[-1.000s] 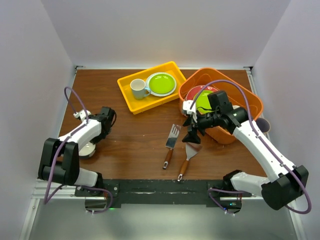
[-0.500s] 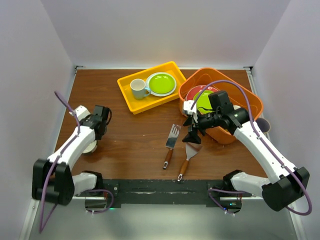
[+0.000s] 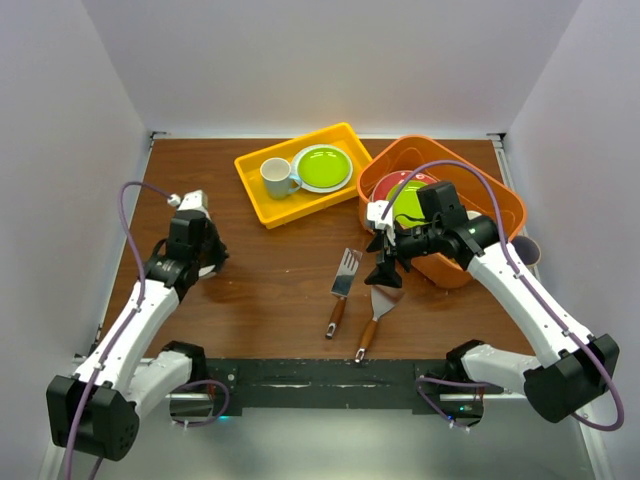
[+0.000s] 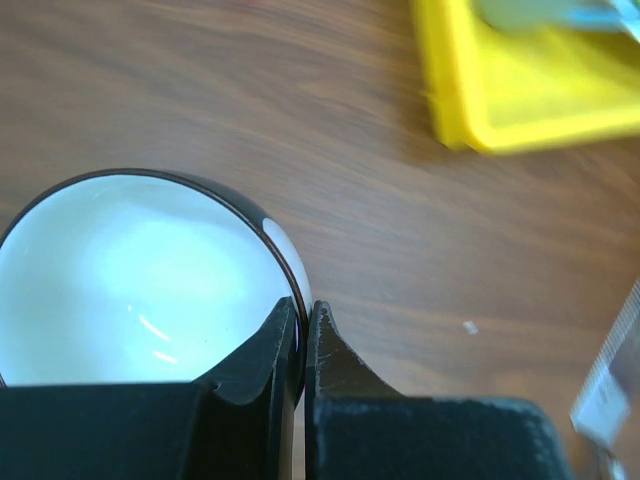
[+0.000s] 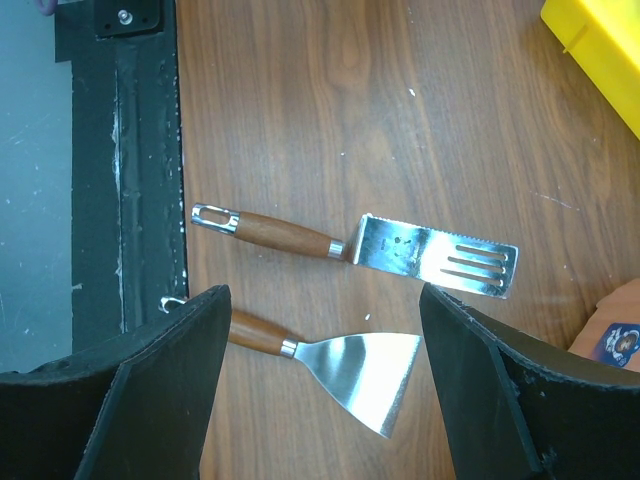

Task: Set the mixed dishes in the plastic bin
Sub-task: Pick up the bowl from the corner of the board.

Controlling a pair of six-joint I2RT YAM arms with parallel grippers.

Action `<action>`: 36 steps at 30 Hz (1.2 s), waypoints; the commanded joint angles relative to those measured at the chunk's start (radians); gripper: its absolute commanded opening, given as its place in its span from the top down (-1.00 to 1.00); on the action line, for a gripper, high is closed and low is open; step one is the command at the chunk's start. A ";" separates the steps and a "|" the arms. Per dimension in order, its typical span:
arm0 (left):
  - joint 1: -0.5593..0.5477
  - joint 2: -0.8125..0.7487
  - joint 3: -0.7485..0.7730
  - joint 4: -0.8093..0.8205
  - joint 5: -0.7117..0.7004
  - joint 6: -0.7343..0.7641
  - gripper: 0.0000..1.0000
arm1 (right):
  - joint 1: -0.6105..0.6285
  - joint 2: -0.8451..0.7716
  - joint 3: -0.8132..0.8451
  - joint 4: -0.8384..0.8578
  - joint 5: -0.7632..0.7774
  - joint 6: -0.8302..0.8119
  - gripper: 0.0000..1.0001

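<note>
Plastic bin point(image 3: 505, 205) sits at the right of the table point(image 3: 270, 270), already holding a red plate point(image 3: 385, 185) and a lime plate point(image 3: 407, 200). Yellow tray point(image 3: 250, 175) just left of it carries a second lime plate point(image 3: 322, 167) and a white mug point(image 3: 277, 177). Dark mug point(image 4: 140, 280), white inside, is at the far left, well apart from the bin; it is off the wood now. Left gripper point(image 4: 303, 335) is clamped on its rim, one finger inside, one outside. Two spatulas point(image 5: 400, 250) lie mid-table under the right gripper point(image 5: 322, 290), jaws wide apart, holding nothing. Likely risks: the pinch takes only one edge of the rim, so the mug may tilt or slip on the lift; the carry crosses the whole table, and the right arm sits at the bin's front wall, so a clash is possible. Left arm reaches forward and low, wrist pointing down; right arm bends across the bin front.
</note>
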 commanded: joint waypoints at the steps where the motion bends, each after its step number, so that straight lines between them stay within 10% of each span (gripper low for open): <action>1: -0.037 -0.047 0.036 0.154 0.296 0.221 1.00 | 0.000 -0.002 -0.001 0.021 0.003 -0.013 -0.61; 36: -0.819 -0.086 -0.067 0.338 0.024 0.622 1.00 | -0.011 0.027 0.111 -0.039 0.116 -0.013 -0.64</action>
